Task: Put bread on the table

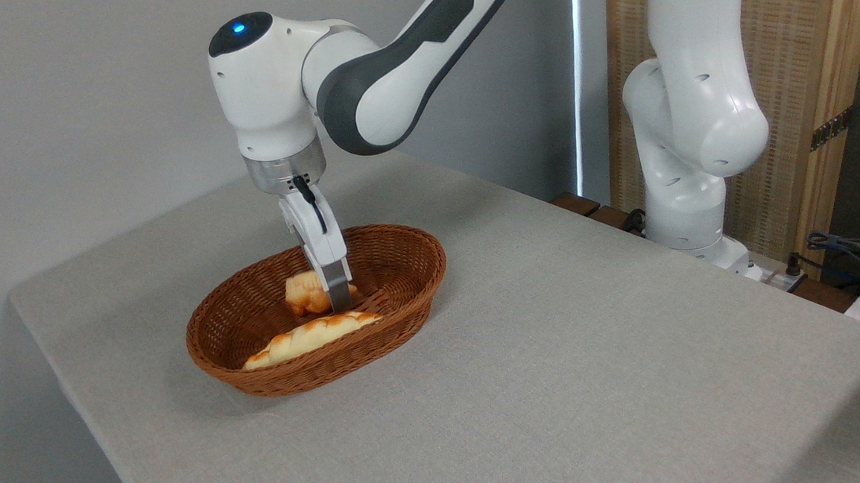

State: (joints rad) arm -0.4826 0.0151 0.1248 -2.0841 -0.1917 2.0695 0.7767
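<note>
Pincer (pixel 338 296) is down inside the basket (pixel 409 272), right at the bun (pixel 302 294). One grey finger shows in front of the bun's right side; the other finger is hidden, so I cannot tell how wide the pincer stands or whether it grips the bun. Finger and bun look like they touch, but contact is not certain from this angle.

The bun sits in the basket's back half, just left of and behind the visible finger, still resting low in the basket, not lifted. It is roundish and lumpy, no clear long axis. The long loaf (pixel 313 338) lies just in front of it along the near wall, running lower-left to upper-right, close to the finger tip.

Judgement: this is the grasp stage; the bun is not yet out. Once gripped, the bun needs a straight lift over the wicker rim before any sideways travel, or the bun or finger may catch the wall or nudge the loaf.

Open room: the desk (pixel 592 336) is bare cloth to the right and front of the basket, plenty of space there. Left and back edges of the desk run closer to the basket, so placing to the right looks safer. The arm's base (pixel 696 203) stands far right at the back.
</note>
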